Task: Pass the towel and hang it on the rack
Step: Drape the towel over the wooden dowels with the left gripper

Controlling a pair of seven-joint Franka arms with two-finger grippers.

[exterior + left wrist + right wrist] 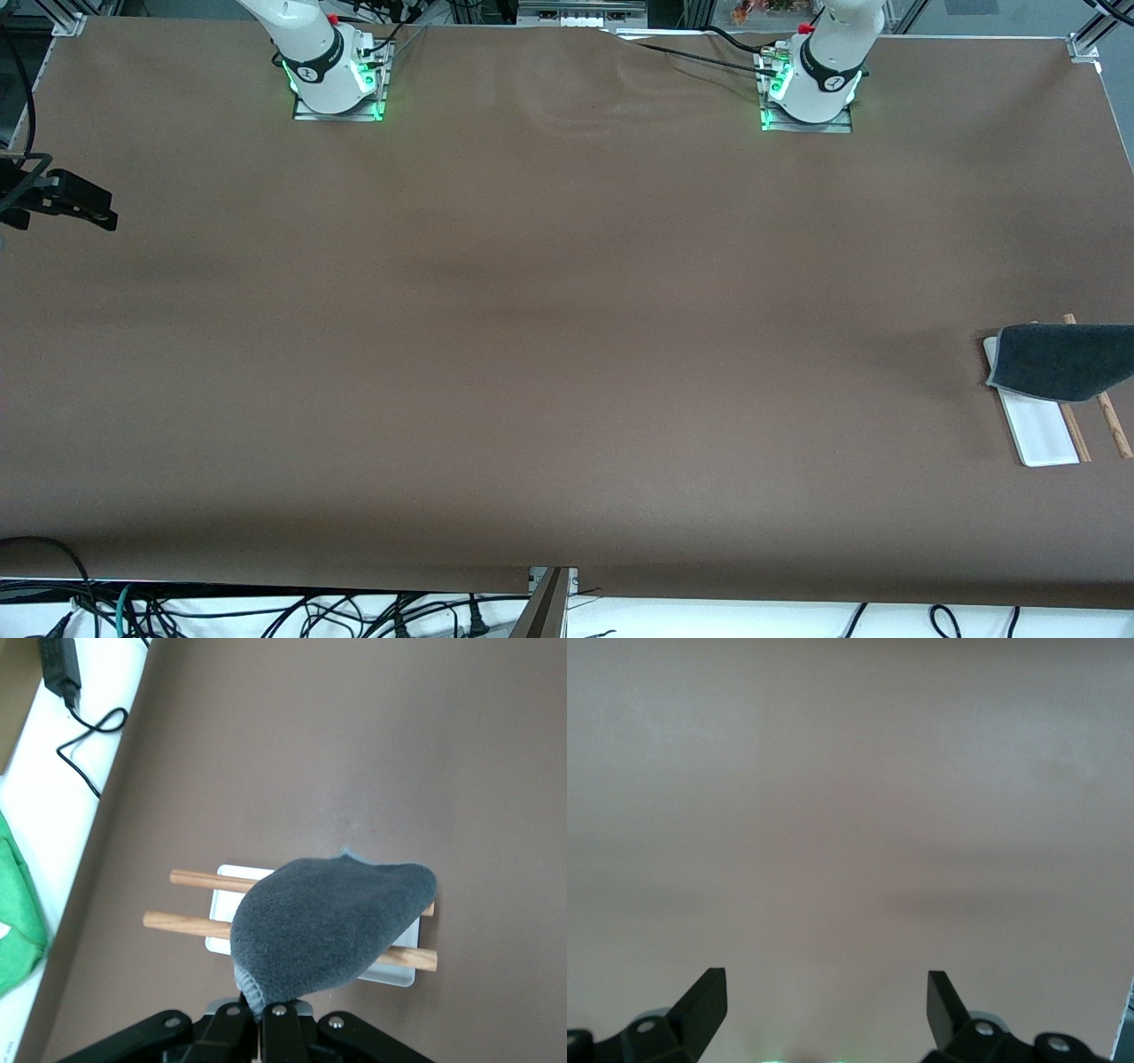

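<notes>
The dark grey towel [1059, 361] lies draped over the rack's two wooden rods [1112, 425] above its white base [1036, 439], at the left arm's end of the table. In the left wrist view the towel [332, 921] covers the middle of both rods [190, 923] and the base [221, 935]. My left gripper [266, 1014] is shut on the towel's stitched edge, just off the rack; it is out of the front view. No red patch shows. My right gripper [93, 211] is open and empty [827, 1001] over bare table at the right arm's end.
The table edge runs close beside the rack; off it lie a black adapter with a cable [58, 669] and a green object [18, 912]. Cables hang below the table's near edge [177, 611].
</notes>
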